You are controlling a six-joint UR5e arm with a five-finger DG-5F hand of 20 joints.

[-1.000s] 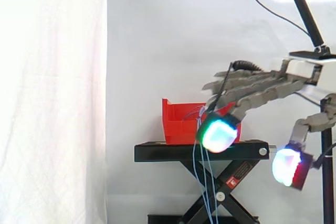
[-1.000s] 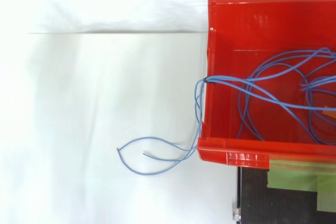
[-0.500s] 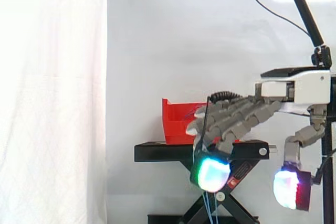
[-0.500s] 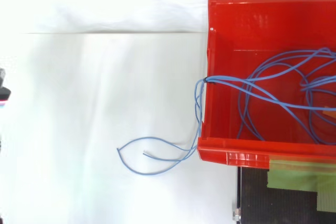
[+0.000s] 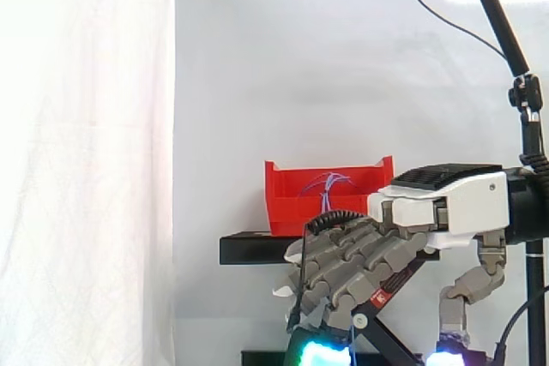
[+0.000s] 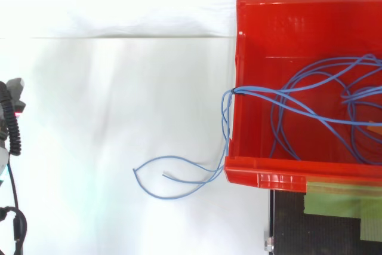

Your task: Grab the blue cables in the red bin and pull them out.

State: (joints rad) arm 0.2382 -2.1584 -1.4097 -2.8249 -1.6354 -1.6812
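Note:
The red bin (image 5: 296,207) stands on the black stand (image 5: 253,249). Thin blue cables (image 6: 310,91) lie coiled inside it, and a few strands run over its left wall and trail in a loop (image 6: 173,177) outside. A small tuft of cable (image 5: 327,184) shows above the bin's rim. My hand (image 5: 433,207) hangs low in front of the stand, below the bin, with relaxed fingers (image 5: 343,267) sloping down to the left. Its glowing pads (image 5: 319,354) reach the lower edge, and nothing is held between them. An edge of the hand (image 6: 14,88) shows at the far left, away from the bin.
A camera on a black pole (image 5: 506,27) rises at the upper right. The stand's scissor legs (image 5: 386,293) sit behind my fingers. A white curtain (image 5: 86,160) hangs at the left. Green tape (image 6: 340,198) marks the stand beside the bin.
My hand has dropped from the bin's height to below the stand's top and levelled its wrist. The cables in and beside the bin lie as before.

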